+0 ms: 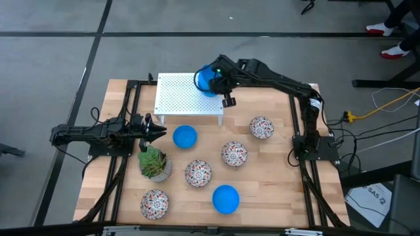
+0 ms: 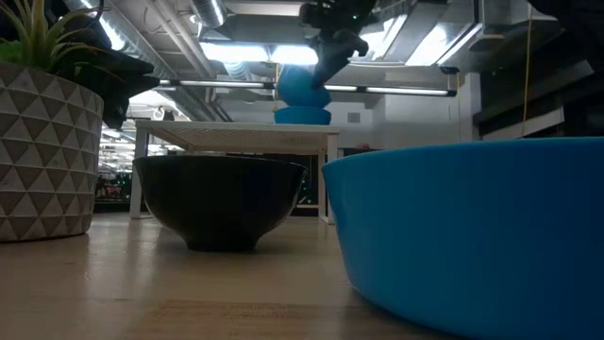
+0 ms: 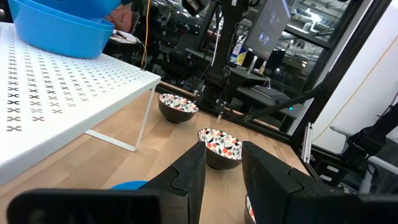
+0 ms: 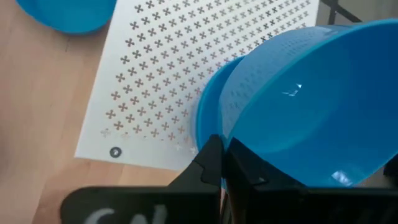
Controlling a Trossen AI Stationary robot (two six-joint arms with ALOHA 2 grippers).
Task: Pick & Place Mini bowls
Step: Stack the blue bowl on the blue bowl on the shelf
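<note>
Right claw pinches a blue bowl's rim, tilted directly above another blue bowl on the white rack; left claw spread, idle.

Right hand clamped, arm outstretched; left hand parted.

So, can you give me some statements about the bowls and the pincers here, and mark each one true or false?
1. The right pincer grips a blue bowl over the white rack. True.
2. A second blue bowl already sits on the rack. True.
3. The left pincer holds a patterned bowl. False: it is open and holds nothing.
4. Six patterned bowls stand on the table. False: four.
5. The plant stands on the rack. False: on the table.
</note>
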